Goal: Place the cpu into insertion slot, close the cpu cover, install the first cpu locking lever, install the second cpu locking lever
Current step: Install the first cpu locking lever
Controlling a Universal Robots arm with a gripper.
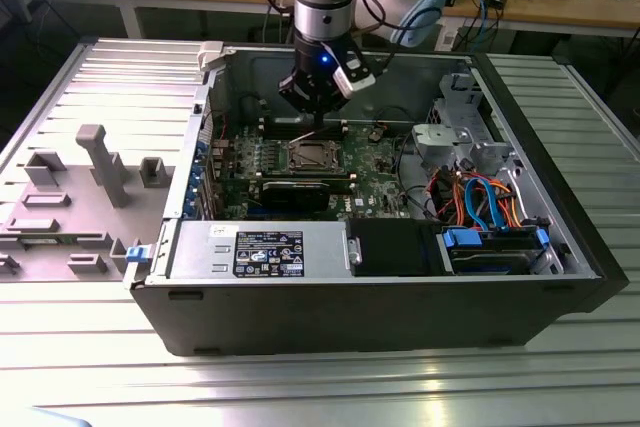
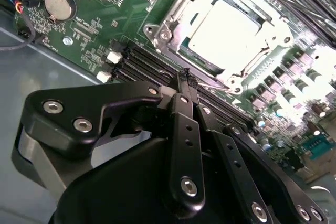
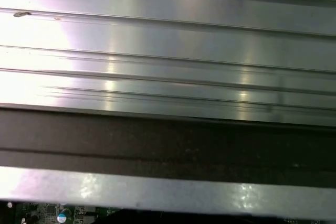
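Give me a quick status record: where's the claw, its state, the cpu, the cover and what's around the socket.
claw: shut, empty, hovering beside the slot above the memory slots
cpu: seated in the slot
cover: down around the cpu
board: green, coin cell near one corner
case: open, lying on the ribbed table

The silvery square cpu lies in the metal-rimmed insertion slot on the green circuit board, inside the open computer case.
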